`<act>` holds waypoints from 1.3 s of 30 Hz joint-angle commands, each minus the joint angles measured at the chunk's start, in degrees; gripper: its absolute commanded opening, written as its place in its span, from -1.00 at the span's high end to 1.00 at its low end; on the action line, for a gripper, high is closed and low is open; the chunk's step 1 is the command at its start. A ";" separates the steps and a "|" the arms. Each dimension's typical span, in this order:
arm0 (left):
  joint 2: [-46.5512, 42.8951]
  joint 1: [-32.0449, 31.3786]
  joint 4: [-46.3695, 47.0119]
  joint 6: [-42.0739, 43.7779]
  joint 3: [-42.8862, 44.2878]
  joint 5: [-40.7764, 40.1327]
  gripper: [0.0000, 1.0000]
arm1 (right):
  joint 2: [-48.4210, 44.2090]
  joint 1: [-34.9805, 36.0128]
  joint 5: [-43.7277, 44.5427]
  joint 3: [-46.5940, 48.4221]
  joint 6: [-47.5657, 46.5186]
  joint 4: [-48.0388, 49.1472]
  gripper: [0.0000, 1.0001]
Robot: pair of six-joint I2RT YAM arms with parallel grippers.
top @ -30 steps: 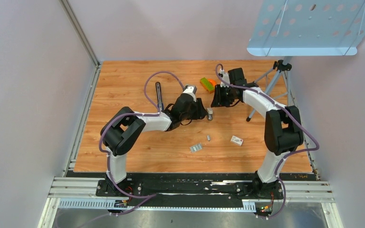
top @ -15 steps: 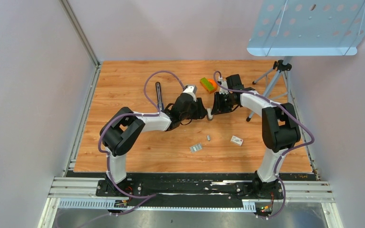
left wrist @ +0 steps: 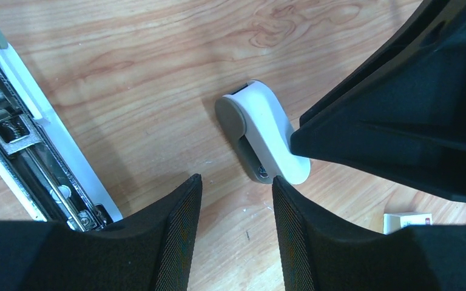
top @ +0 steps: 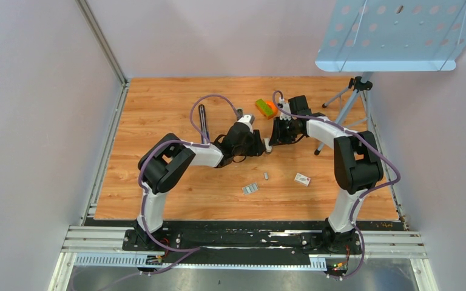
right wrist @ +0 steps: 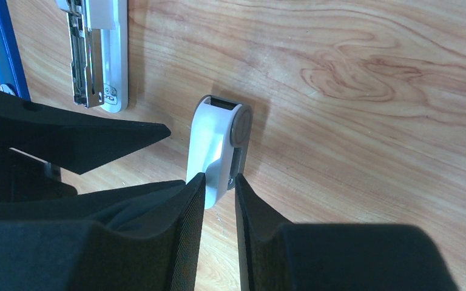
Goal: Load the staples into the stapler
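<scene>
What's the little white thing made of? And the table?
The little white thing looks like smooth plastic: rounded moulded edges, soft shine. The table looks like wood, or wood-print laminate: swirly grain, slight sheen.

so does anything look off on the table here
The staples lie loose on the table, a smaller grey piece apart from them. The small white stapler seems tipped on its side, the right gripper part open at one end.

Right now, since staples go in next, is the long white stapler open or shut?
Open: the stapler lies with its metal channel exposed, facing up.
</scene>
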 commanded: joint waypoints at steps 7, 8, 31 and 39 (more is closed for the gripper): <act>-1.83 -0.24 0.30 1.30 0.87 0.89 0.03 | 0.28 0.79 3.89 0.93 -0.78 -6.51 0.47; -3.18 -0.24 -0.81 1.54 0.73 0.08 0.02 | -0.91 0.80 3.45 1.82 -0.64 -6.90 0.47; -31.67 0.00 -20.97 4.42 -14.39 -5.23 -0.10 | -14.08 15.74 17.28 -7.55 2.47 -10.93 0.30; -40.03 0.96 -22.56 3.85 -20.88 -7.59 -0.11 | -11.81 22.58 25.15 -8.14 5.22 -13.35 0.29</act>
